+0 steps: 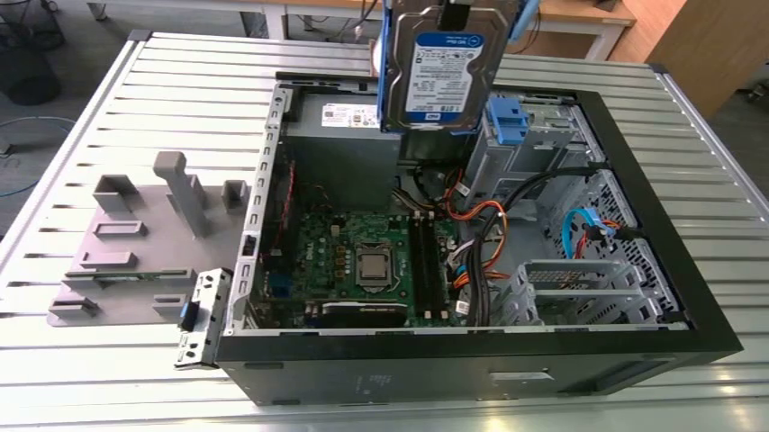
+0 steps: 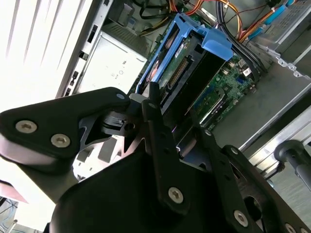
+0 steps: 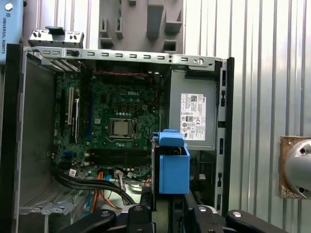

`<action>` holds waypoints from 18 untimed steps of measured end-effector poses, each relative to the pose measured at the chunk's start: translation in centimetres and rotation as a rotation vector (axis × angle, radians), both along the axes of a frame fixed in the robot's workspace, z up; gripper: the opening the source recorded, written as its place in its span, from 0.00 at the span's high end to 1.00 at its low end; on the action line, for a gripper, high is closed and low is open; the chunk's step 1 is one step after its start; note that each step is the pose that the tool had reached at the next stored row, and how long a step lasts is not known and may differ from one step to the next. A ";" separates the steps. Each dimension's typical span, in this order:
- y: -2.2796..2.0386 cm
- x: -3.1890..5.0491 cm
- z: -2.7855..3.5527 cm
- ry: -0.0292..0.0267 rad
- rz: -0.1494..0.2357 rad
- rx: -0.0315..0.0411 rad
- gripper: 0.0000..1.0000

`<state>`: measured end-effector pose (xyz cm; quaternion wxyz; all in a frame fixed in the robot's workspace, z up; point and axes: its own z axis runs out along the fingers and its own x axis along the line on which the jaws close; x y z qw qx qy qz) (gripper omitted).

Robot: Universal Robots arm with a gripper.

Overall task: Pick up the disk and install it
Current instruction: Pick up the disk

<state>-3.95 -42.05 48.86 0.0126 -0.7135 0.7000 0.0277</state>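
Disk point(image 1: 442, 76) over open case point(image 1: 481, 364), cables point(image 1: 474, 220) nearby

In the exterior view the disk point(image 1: 442, 76) is cut off by the top edge and hides part of the power supply point(image 1: 342, 117) behind it. In the second wrist view the gripper point(image 2: 172, 104) covers the disk's held end.

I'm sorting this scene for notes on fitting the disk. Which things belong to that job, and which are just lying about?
Part of the job:
- disk, clamped in the hand above the case
- open computer case

Just lying about:
- grey stand on the table
- blue bracket inside the case
- grey box with a white sticker, inside the case
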 end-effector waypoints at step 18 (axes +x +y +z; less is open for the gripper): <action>-2.85 0.00 -0.02 0.0000 0.000 0.0001 0.65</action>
